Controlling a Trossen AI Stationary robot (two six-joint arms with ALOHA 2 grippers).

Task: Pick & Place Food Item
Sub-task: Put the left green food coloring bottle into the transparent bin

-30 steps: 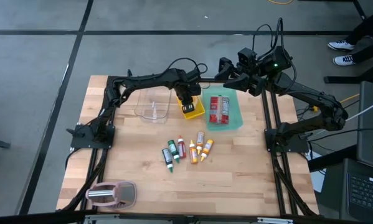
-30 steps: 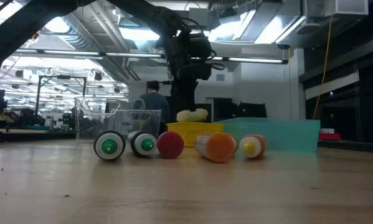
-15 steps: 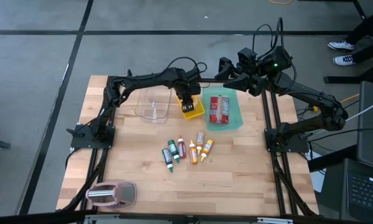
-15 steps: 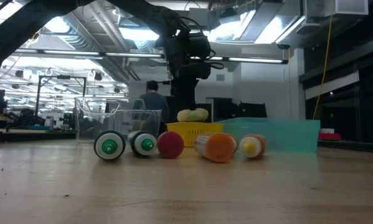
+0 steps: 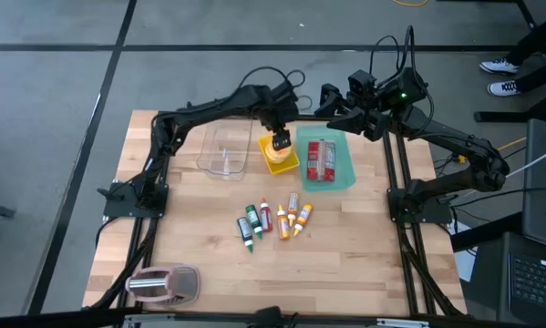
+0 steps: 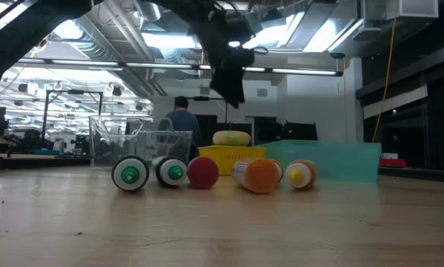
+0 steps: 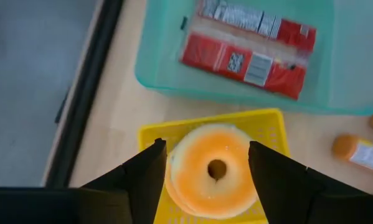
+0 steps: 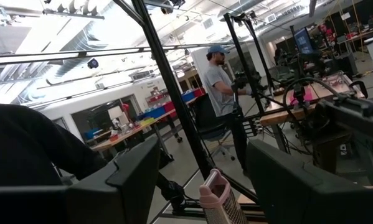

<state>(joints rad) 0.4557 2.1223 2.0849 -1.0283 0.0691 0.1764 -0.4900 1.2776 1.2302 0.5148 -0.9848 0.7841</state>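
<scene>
The table is pale matt wood. The yellow basket and teal tray look plastic; the red packet is glossy, the doughnut smooth.

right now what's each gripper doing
left gripper: open above the donut in the yellow basket, holding nothing
right gripper: open, empty

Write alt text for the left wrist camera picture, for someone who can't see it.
An orange-glazed donut lies in a yellow basket on the wooden table, seen from directly above between the left gripper's open dark fingers. Beyond it, a teal tray holds a red food packet.
</scene>
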